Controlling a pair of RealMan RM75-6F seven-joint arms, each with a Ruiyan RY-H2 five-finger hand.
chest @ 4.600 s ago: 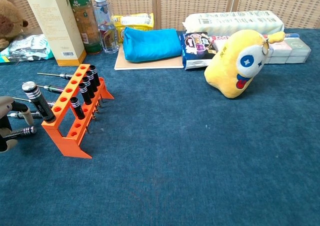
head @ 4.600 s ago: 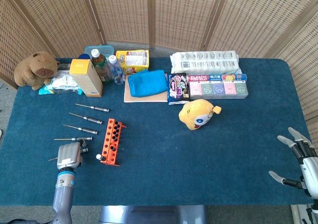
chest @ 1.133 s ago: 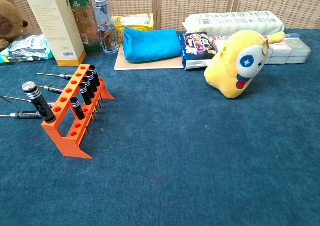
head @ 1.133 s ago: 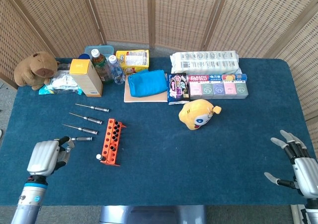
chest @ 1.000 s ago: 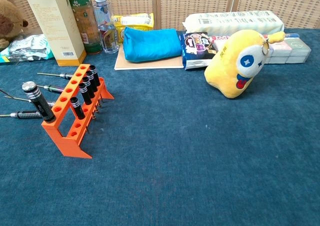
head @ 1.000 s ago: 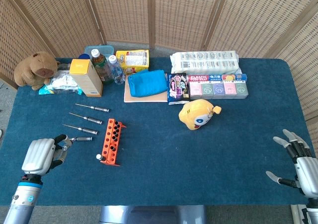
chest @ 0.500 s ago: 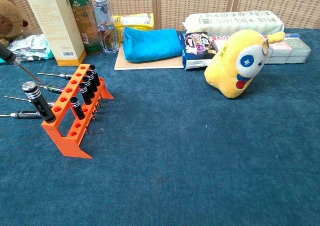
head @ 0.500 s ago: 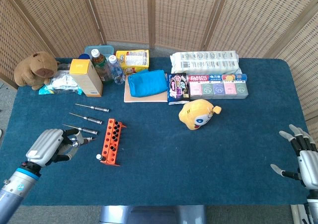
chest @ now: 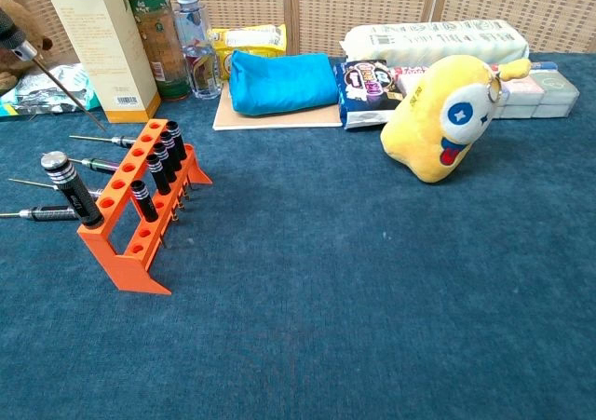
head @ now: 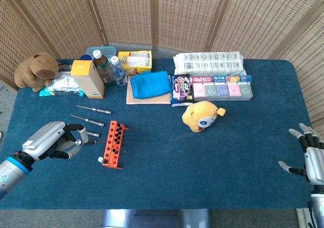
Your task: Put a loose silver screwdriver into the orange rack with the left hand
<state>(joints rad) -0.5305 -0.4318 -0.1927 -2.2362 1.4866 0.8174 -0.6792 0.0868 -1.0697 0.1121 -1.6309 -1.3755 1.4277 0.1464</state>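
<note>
The orange rack (chest: 140, 203) stands on the blue table (head: 167, 162), a narrow two-tier stand with rows of round holes. Several holes hold black-handled drivers, and at its nearest end a silver-capped driver (chest: 68, 186) sits tilted in a hole; the remaining holes show orange and unfilled.

Just left of the rack, the left hand (head: 53, 140) hangs above the table with its fingers curled around a silver screwdriver (chest: 58, 77), held in the air. In the chest view this tool slants down toward the rack's far end, its dark knurled handle up at the picture's left edge and its thin steel shaft tapering to a fine tip above the rack's top tier, not in any hole.

Left of the rack, loose screwdrivers (chest: 48, 212) of the same slim kind lie flat on the cloth, shafts pointing away from it.

Far right of the rack, at the table's near right corner, the right hand (head: 310, 160) has its fingers spread wide, holding nothing.

Beyond the rack to the right sits a yellow plush toy (chest: 449, 115). Farther behind the rack stand a yellow carton (chest: 94, 46) and two bottles (chest: 177, 40).
</note>
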